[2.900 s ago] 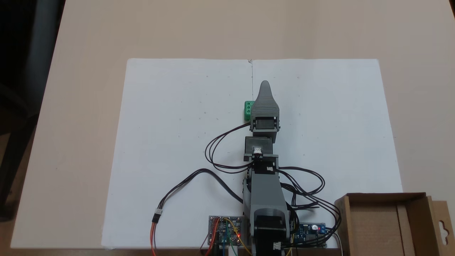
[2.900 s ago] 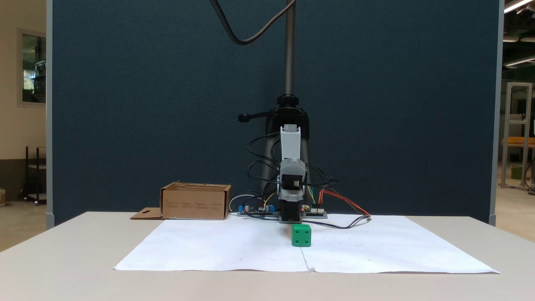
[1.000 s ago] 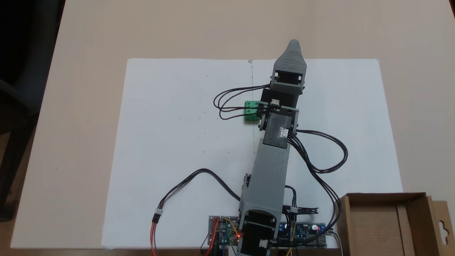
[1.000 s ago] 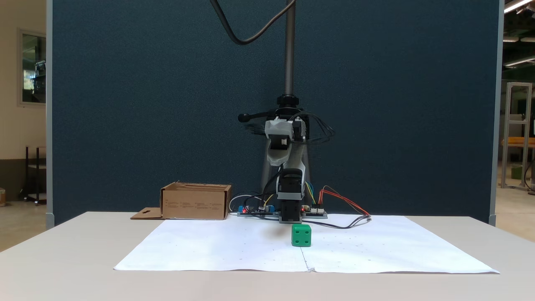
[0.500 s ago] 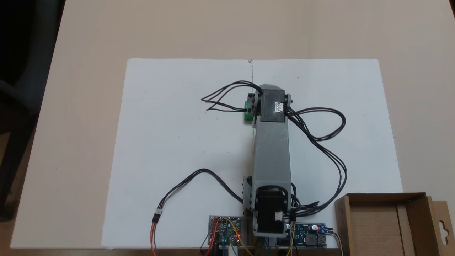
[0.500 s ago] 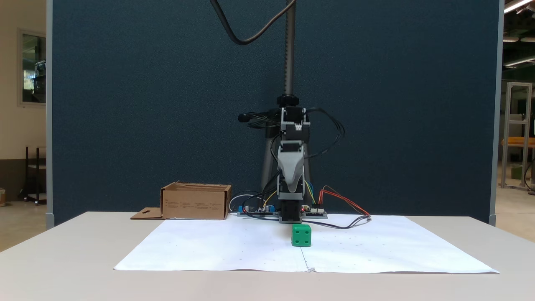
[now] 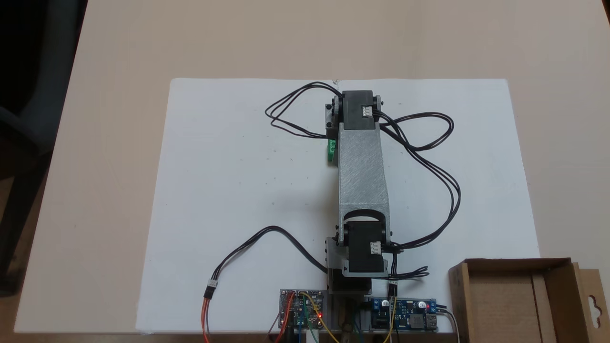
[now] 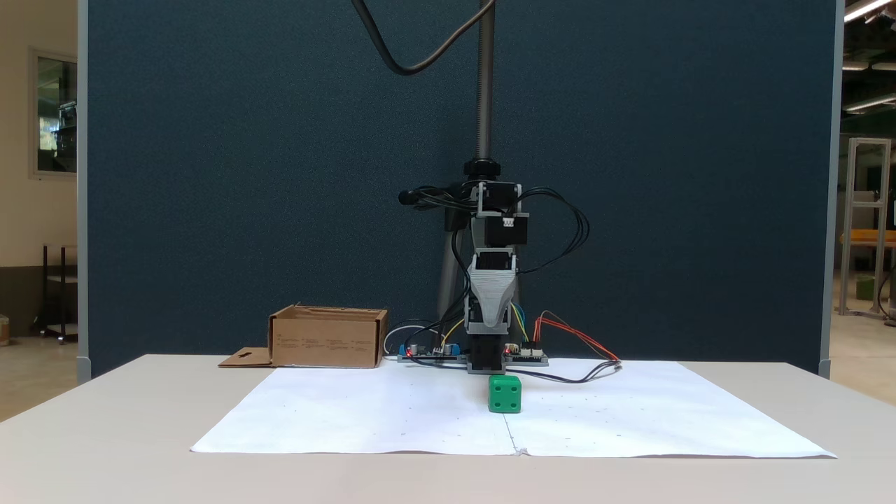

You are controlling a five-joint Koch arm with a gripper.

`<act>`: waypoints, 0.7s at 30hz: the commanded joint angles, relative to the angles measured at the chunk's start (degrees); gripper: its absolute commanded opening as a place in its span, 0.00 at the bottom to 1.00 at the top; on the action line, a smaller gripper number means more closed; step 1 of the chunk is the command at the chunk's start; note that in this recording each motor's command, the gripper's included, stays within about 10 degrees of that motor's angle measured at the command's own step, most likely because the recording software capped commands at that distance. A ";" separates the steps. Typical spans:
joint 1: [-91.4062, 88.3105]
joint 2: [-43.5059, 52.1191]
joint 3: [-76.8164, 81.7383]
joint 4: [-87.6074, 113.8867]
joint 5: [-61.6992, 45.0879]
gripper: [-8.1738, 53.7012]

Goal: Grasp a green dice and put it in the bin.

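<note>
A: The green dice (image 8: pixel 505 393) sits on the white paper sheet (image 8: pixel 630 413), close to the centre crease, and in a fixed view from above we catch just a sliver of it (image 7: pixel 331 150) poking out from under the grey arm link (image 7: pixel 362 176).

B: And the gripper (image 8: pixel 489 318) hangs point-down above it and a little behind, well clear of the cube. We see one grey tapered tip from the front, so we cannot tell whether the jaws are apart or together.

A: How do we reckon it handles?

B: We'd judge it light and rigid, hard plastic by the look, with a smooth, slightly glossy skin. The rounded edges could let it squirt out if we pinch near a corner, so we'd take it across two opposite flat faces, at mid-height.

A: Any long axis to line up with?

B: None, it's a cube. It rests flat on one face, sides roughly square to the paper's edges, and one pipped face looks towards the front camera.

A: The cardboard box (image 7: pixel 517 297) waits at the paper's near right corner in the view from above, open side up, flap (image 7: pixel 591 300) hanging outward.

B: Empty, as far as we can see. The dice is well apart from it.
</note>
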 commanded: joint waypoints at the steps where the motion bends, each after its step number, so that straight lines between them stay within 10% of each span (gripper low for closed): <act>1: -1.58 0.70 -3.78 -1.93 3.87 0.84; 21: -6.33 0.97 -6.94 -4.13 5.27 0.83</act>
